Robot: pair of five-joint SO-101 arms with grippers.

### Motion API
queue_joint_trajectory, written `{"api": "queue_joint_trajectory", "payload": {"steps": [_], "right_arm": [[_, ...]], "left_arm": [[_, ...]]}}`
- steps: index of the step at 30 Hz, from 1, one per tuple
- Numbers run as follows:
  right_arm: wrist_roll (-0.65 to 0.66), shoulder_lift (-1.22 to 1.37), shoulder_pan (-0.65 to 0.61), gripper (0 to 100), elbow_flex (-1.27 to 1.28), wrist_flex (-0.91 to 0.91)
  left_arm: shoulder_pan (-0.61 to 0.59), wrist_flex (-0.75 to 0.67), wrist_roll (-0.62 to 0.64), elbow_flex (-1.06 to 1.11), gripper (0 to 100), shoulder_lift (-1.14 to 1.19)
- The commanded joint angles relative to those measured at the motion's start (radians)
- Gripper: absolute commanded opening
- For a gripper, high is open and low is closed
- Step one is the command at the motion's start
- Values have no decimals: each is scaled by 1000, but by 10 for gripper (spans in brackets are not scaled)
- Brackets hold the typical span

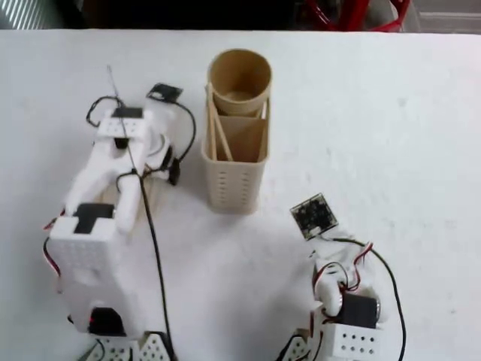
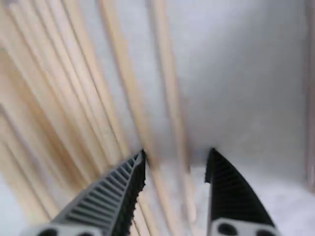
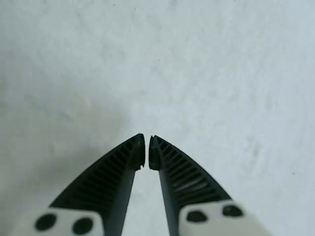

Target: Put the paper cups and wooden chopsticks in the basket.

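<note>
Several wooden chopsticks point(image 2: 98, 98) lie side by side on the white table. My left gripper point(image 2: 177, 155) hangs low over them, open, with two chopsticks running through the gap between its fingers. The beige perforated basket point(image 1: 234, 180) stands mid-table with a paper cup point(image 1: 239, 79) upright in its far end and a few chopsticks point(image 1: 219, 134) leaning inside. The left arm point(image 1: 98, 218) sits left of the basket and covers the loose chopsticks. My right gripper point(image 3: 147, 140) is shut on nothing, pointing down at bare table.
The right arm point(image 1: 342, 301) is folded near the front right edge, its camera board point(image 1: 316, 214) just right of the basket's near end. A black cable point(image 1: 154, 241) trails along the left arm. White table point(image 1: 391, 135) spreads out to the right of the basket.
</note>
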Motion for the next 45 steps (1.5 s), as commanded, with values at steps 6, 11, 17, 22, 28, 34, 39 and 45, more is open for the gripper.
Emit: {"api": "queue_joint_trajectory", "payload": {"steps": [6, 11, 17, 22, 28, 34, 39, 45], "right_arm": [[5, -7, -5, 28, 9, 4], [5, -7, -5, 28, 9, 4], [5, -7, -5, 28, 9, 4], [5, -7, -5, 28, 9, 4], [5, -7, -5, 28, 9, 4], [5, -7, -5, 28, 9, 4], [5, -7, -5, 28, 9, 4], [5, -7, -5, 28, 9, 4]], "left_arm": [[13, 115, 9, -149, 155, 99], [13, 157, 9, -184, 59, 125], [10, 158, 8, -180, 53, 122], [10, 183, 3, -183, 53, 50], [-31, 222, 11, -169, 53, -168], [-51, 209, 51, -109, 53, -346], [-47, 210, 89, -94, 53, -449], [-50, 215, 95, -78, 53, -509]]}}
